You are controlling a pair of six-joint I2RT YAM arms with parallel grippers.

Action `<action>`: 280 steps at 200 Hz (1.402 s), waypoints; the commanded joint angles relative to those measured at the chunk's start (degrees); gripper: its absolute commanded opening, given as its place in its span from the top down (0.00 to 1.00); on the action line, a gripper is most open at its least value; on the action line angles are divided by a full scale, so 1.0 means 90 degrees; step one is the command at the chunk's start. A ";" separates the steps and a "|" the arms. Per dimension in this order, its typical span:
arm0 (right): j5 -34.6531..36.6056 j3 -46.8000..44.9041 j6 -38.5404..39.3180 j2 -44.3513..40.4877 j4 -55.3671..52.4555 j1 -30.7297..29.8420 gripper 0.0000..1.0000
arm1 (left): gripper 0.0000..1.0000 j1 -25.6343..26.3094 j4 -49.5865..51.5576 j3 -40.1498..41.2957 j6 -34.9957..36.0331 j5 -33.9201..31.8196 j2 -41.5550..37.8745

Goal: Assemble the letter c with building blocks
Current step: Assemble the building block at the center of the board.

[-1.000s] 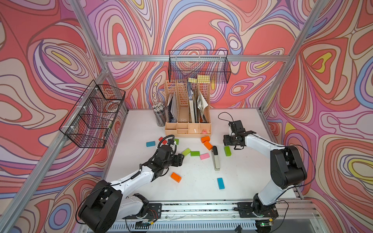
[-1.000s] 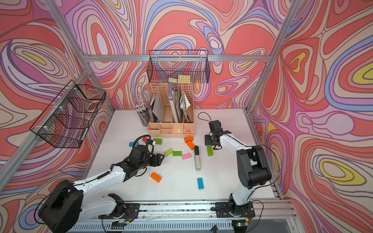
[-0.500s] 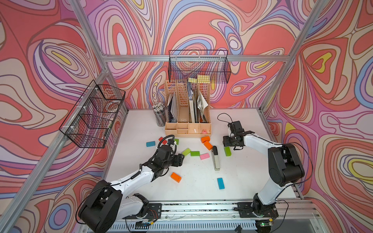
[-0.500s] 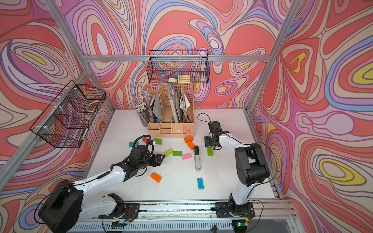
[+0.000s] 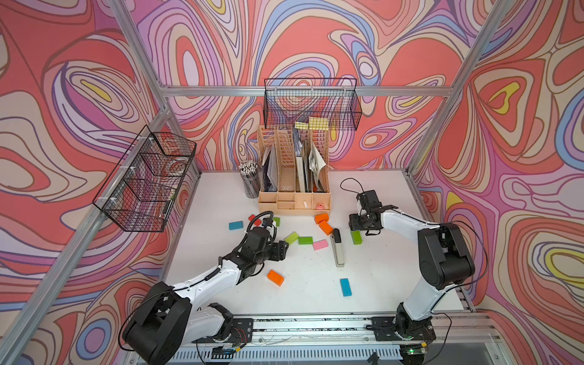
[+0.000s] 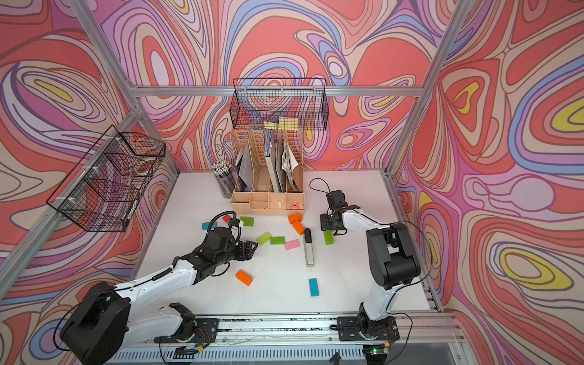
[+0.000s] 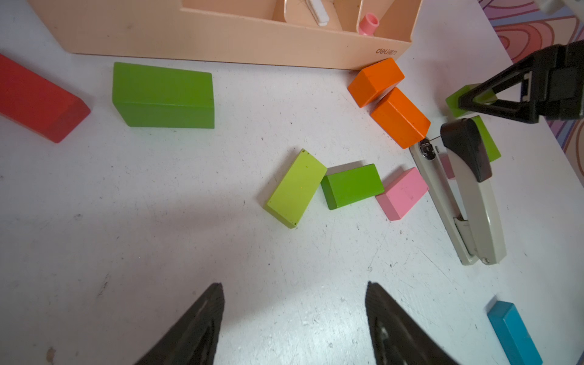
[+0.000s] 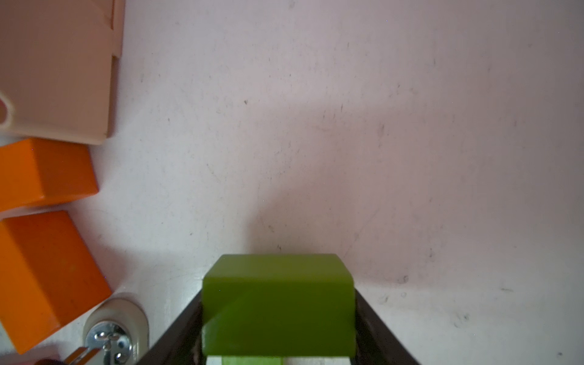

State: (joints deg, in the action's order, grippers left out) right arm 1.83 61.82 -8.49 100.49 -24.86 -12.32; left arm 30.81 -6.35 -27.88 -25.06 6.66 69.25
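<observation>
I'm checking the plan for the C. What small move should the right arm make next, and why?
Probably a slight lowering: the right gripper holds a green block just above the table, behind the green block that rests beside the stapler. Lowering it should place it by the green block already on the table.

**Robotics laboratory test cell.** An aluminium frame (image 5: 221, 91) is lined with patterned walls (image 5: 316, 38); left arm (image 5: 205, 279) and right arm (image 5: 407, 221) are mounted on a rail (image 5: 316, 325). The table (image 5: 379, 278) is dressed with an organizer (image 5: 294, 203), pencil cup (image 5: 251, 185) and wire baskets (image 5: 311, 104).
</observation>
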 commanded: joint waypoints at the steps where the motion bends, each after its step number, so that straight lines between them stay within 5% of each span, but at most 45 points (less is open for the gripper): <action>1: -0.0037 0.0101 0.0036 0.0081 0.0000 0.0039 0.47 | 0.27 0.0024 0.0051 -0.0120 0.0089 0.0023 0.0022; 280: 0.0066 0.0075 -0.0067 0.0280 -0.0195 0.0040 0.39 | 0.26 0.0024 0.0022 -0.0118 0.0117 0.0044 0.0138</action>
State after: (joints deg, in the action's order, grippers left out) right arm 2.11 62.46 -8.45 103.09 -25.10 -12.34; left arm 30.81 -6.35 -27.88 -25.04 7.05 69.97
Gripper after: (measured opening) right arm 0.636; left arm 0.736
